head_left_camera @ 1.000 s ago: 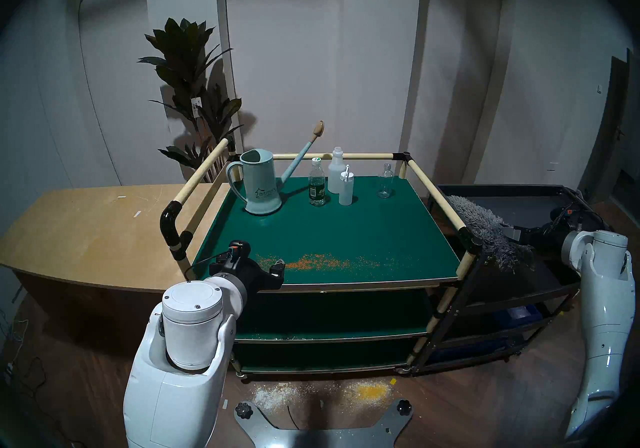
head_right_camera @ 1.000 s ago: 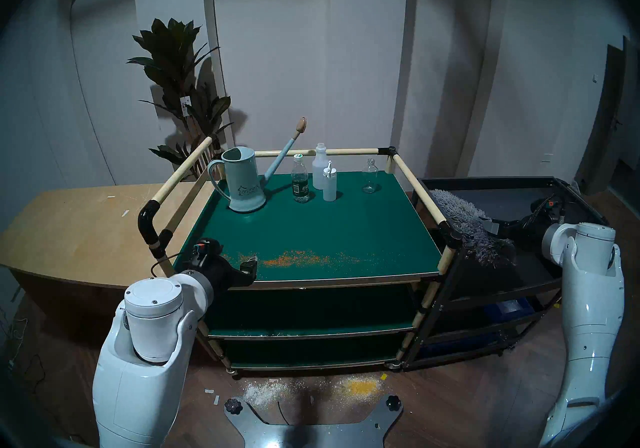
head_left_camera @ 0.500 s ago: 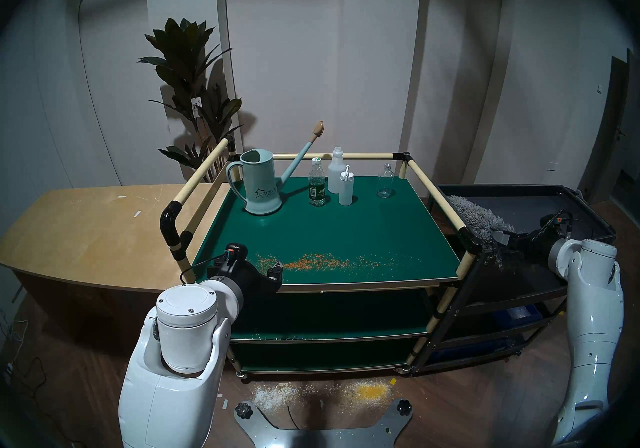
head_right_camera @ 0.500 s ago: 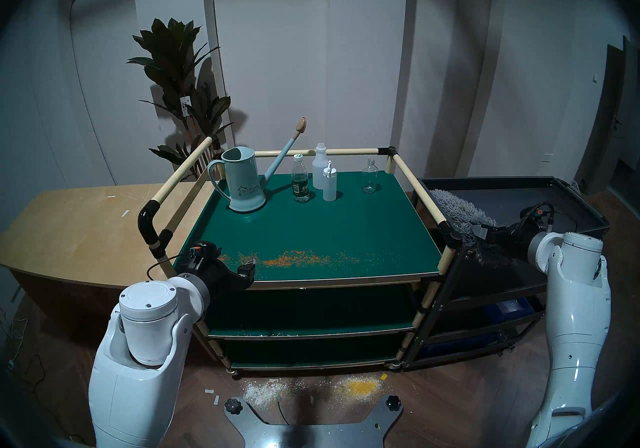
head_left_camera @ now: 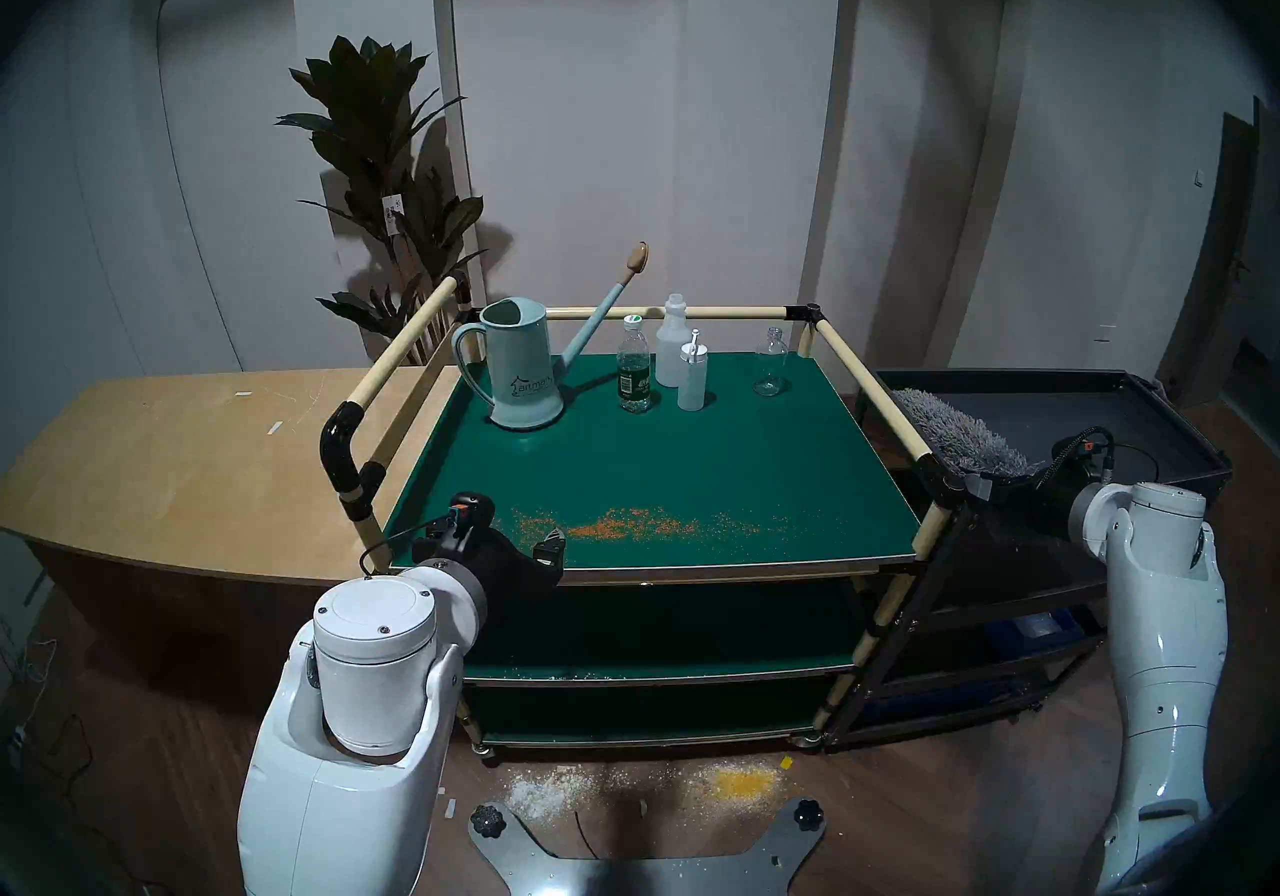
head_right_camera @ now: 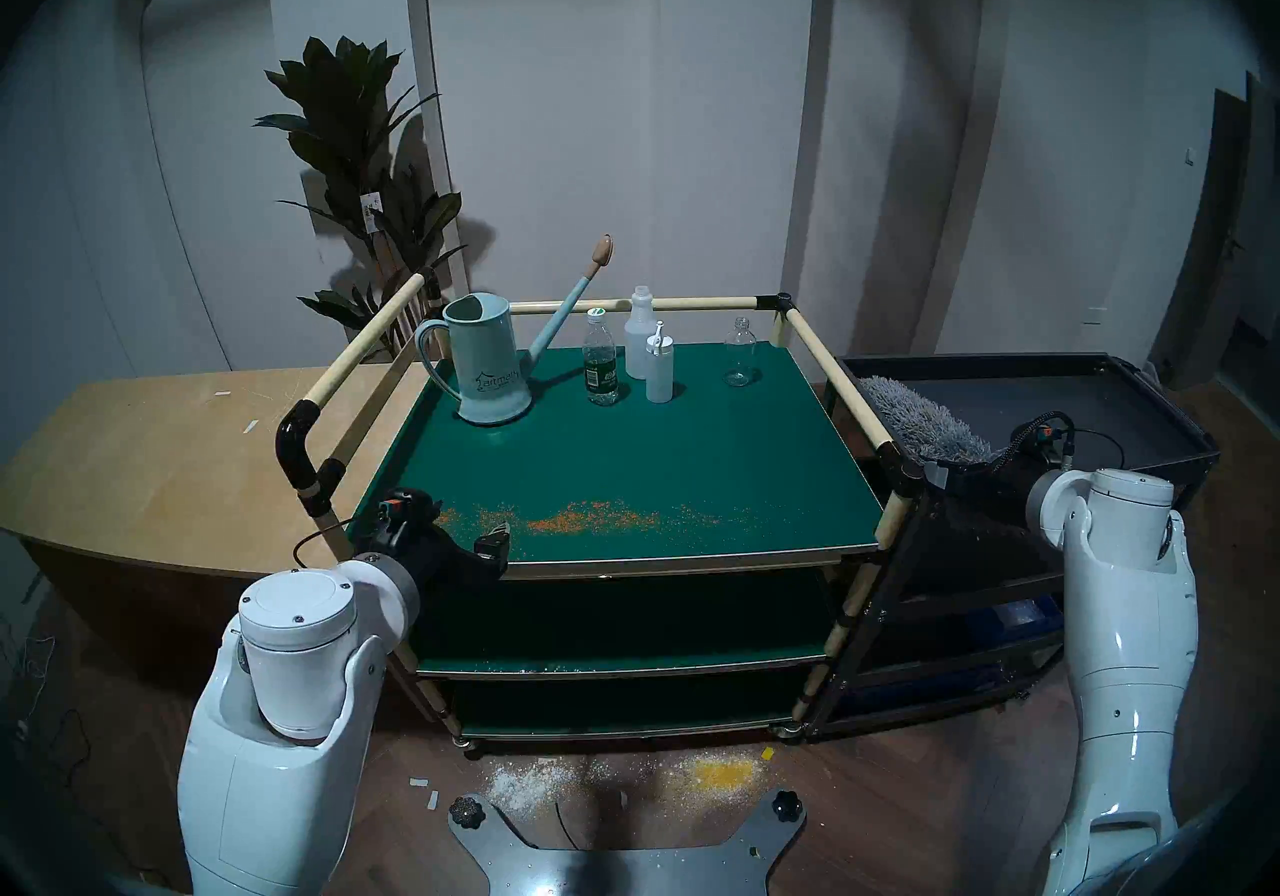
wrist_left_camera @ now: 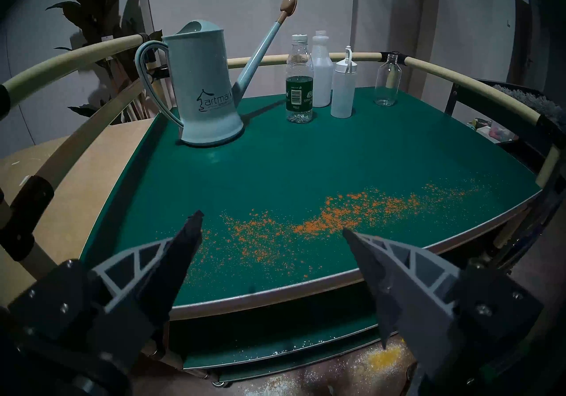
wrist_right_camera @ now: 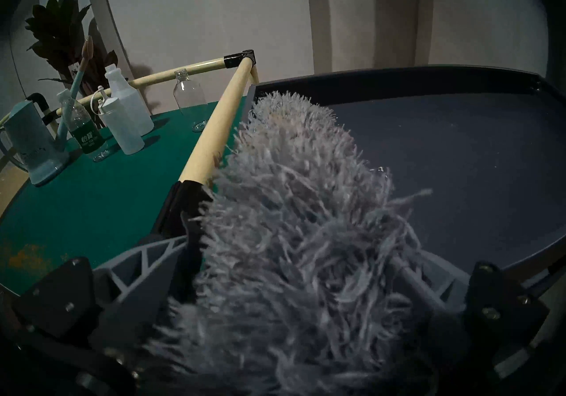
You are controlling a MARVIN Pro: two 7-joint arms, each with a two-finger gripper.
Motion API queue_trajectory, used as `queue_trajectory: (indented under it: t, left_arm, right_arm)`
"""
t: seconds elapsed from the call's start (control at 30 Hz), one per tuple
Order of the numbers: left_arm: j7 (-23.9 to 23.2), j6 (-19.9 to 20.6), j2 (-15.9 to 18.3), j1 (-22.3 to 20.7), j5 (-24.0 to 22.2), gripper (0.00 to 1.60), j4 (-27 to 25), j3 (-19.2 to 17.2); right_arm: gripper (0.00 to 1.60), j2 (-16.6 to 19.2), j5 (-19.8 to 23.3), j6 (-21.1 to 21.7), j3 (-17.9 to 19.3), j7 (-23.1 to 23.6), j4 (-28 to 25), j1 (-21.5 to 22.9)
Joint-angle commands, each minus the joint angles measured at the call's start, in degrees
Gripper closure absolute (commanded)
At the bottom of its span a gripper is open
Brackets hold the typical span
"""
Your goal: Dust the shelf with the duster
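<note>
The grey duster (wrist_right_camera: 294, 217) lies on the black tray cart (head_left_camera: 1108, 389), right up against the shelf's (head_left_camera: 665, 458) right-hand rail (head_left_camera: 876, 389). The right gripper (wrist_right_camera: 294, 279) has its fingers either side of the fluffy head, not squeezing it. The left gripper (wrist_left_camera: 272, 230) sits spread wide at the shelf's front-left corner, over the orange crumbs (head_left_camera: 644, 522). The watering can (head_left_camera: 523, 365) and bottles (head_left_camera: 682, 365) hug the back edge, so the middle's open.

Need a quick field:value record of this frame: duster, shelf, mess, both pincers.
duster: grey shaggy head lying on the black cart tray, right of the shelf
shelf: green top board, not yet dusted
mess: orange crumbs along the front edge
back row: watering can, four bottles
left pincer: open, empty, at front-left
right pincer: fingers astride the duster; still open
</note>
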Motion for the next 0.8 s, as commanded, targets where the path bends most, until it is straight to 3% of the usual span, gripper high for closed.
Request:
queue_trajectory:
  t: [0.0,0.37,0.4,0.47,0.5,0.6,0.67,0.7,0.77]
  left_arm:
    - [0.3,-0.4,-0.4,-0.3,-0.1,0.00,-1.0,-0.2]
    - [0.5,-0.4,-0.4,-1.3,-0.7,0.00,0.2,-0.4]
    - [0.4,-0.4,-0.3,-1.4,-0.8,0.00,0.3,-0.4]
    - [0.4,-0.4,-0.3,-1.5,-0.9,0.00,0.5,-0.4]
    - [0.4,-0.4,-0.3,-1.5,-1.0,0.00,0.6,-0.5]
    - [0.4,-0.3,-0.3,-1.6,-1.1,0.00,0.7,-0.5]
    - [0.4,-0.3,-0.4,-1.7,-1.2,0.00,0.8,-0.6]
    - [0.4,-0.3,-0.4,-1.7,-1.2,0.00,0.9,-0.6]
    - [0.4,-0.5,-0.3,-1.8,-1.3,0.00,1.1,-0.6]
  right_arm:
    - [0.00,0.4,-0.9,1.1,-1.2,-1.1,-0.3,1.5]
    - [0.01,1.5,-1.9,8.3,-3.2,-2.6,-0.3,3.8]
    - [0.08,1.5,-1.9,8.9,-3.4,-2.6,-0.1,4.0]
    - [0.51,1.5,-2.0,9.0,-3.5,-2.7,0.0,4.1]
    - [0.82,1.6,-2.0,9.2,-3.6,-2.7,0.1,4.2]
    - [0.95,1.8,-2.1,9.9,-3.7,-2.6,0.0,4.3]
    - [1.14,1.9,-2.0,9.9,-3.7,-2.5,-0.3,4.3]
    - [1.14,1.9,-2.0,9.9,-3.7,-2.5,-0.5,4.3]
    - [1.36,2.0,-1.9,9.9,-3.7,-2.6,-0.6,4.3]
